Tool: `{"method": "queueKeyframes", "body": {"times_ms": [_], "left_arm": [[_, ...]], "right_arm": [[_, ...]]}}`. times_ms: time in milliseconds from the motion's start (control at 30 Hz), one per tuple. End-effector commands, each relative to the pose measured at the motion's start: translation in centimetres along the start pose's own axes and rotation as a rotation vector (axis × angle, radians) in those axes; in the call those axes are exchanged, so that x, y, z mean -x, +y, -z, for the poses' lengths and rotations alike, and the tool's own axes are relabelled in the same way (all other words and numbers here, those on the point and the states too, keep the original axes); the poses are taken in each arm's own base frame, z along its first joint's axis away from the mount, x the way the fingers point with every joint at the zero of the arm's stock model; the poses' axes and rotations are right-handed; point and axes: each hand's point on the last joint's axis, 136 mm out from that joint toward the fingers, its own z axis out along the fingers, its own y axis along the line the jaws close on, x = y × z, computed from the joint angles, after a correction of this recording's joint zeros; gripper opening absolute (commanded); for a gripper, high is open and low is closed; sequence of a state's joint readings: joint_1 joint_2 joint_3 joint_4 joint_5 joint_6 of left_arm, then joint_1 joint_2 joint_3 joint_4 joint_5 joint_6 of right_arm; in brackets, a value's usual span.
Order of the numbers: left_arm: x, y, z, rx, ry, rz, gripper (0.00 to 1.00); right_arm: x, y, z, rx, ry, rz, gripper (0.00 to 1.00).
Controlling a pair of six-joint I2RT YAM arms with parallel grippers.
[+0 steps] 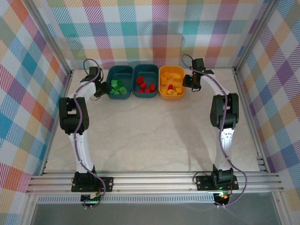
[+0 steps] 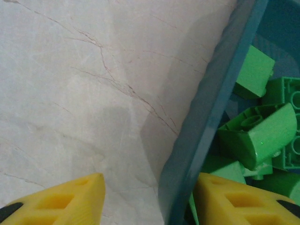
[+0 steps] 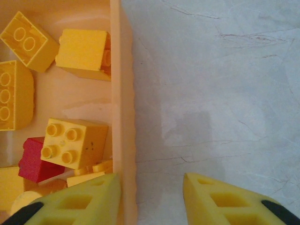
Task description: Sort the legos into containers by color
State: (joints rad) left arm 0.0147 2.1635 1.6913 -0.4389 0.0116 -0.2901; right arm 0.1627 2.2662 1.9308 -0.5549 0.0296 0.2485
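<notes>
Three containers stand in a row at the back of the table. The left teal tub point(image 1: 120, 67) holds green legos point(image 1: 118, 88). Red legos point(image 1: 146, 86) fill the middle teal tub point(image 1: 145, 66). In the orange tub point(image 1: 172, 68) lie yellow legos point(image 1: 172, 77) and one red brick point(image 1: 170, 87). My left gripper point(image 1: 100, 89) is open and straddles the left tub's outer wall point(image 2: 211, 112), one finger among the green legos point(image 2: 260, 136). My right gripper point(image 1: 192, 83) is open astride the orange tub's right wall point(image 3: 123, 93), near yellow bricks point(image 3: 70, 143) and the red brick point(image 3: 33, 161). Neither holds a brick.
The pale marble table point(image 1: 150, 136) stretches bare in front of the tubs. Aluminium frame rails point(image 1: 154, 180) run along the near edge and up the sides. Checked cloth walls point(image 1: 150, 33) close the cell at the back and both sides.
</notes>
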Motion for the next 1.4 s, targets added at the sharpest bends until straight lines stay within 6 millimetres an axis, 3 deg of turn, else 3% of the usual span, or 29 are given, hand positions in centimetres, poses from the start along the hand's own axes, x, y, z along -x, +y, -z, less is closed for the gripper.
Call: {"method": "queueKeyframes", "body": {"times_ms": [0,133,200,233,333,467,533,633,733,833,900,933,1000,1067,1200,1267,1367], "left_arm": [[0.8,-2.0,2.5,-0.098,-0.022,0.000,0.54],[1.0,-2.7,3.4,-0.136,-0.023,0.001,0.59],[1.4,-2.1,4.4,-0.102,-0.047,0.009,0.66],[1.6,-1.7,5.3,-0.079,-0.069,0.015,0.73],[2.7,-1.3,9.2,-0.071,-0.159,0.026,0.96],[3.2,-2.0,16.0,-0.122,-0.290,0.037,1.00],[2.6,-2.5,19.3,-0.139,-0.360,0.027,1.00],[-0.2,-2.8,24.0,-0.131,-0.475,0.015,0.99],[-3.9,-5.6,27.9,-0.204,-0.598,-0.115,1.00],[-8.2,-6.4,27.3,-0.195,-0.608,-0.191,1.00],[-9.9,-5.3,25.1,-0.141,-0.576,-0.222,1.00],[-10.1,-4.1,24.3,-0.072,-0.568,-0.221,1.00],[-10.6,-2.1,22.7,0.082,-0.496,-0.325,1.00],[-10.8,-0.2,21.6,0.159,-0.428,-0.366,1.00],[-10.9,1.6,20.3,0.062,-0.617,-0.405,1.00],[-11.4,3.4,19.5,0.078,-0.696,-0.404,1.00],[-12.1,4.4,17.1,-0.021,-0.700,-0.306,1.00]], "right_arm": [[-1.9,0.7,-1.8,0.034,0.076,0.000,0.39],[-1.7,0.8,-0.9,0.032,0.065,0.002,0.41],[-1.4,0.7,0.2,0.027,0.048,0.007,0.48],[-1.1,0.7,1.0,0.022,0.032,0.008,0.57],[0.0,0.6,4.0,0.003,-0.031,0.010,0.71],[1.7,-0.6,9.4,-0.079,-0.175,-0.025,0.86],[1.7,-0.5,12.1,-0.063,-0.229,-0.038,0.89],[0.7,1.4,17.1,0.060,-0.348,-0.035,0.92],[-2.6,4.0,20.5,0.210,-0.465,0.015,1.00],[-6.7,4.0,18.6,0.318,-0.547,-0.084,1.00],[-8.8,2.0,16.4,0.256,-0.533,-0.128,1.00],[-9.5,1.3,15.9,0.213,-0.510,-0.126,1.00],[-10.5,2.7,16.4,0.270,-0.560,0.102,1.00],[-10.8,3.2,17.5,0.291,-0.646,0.225,1.00],[-12.7,2.3,18.5,0.209,-0.700,0.439,1.00],[-13.6,1.4,18.2,0.157,-0.669,0.484,1.00],[-15.1,0.1,17.0,0.117,-0.625,0.511,1.00]]}}
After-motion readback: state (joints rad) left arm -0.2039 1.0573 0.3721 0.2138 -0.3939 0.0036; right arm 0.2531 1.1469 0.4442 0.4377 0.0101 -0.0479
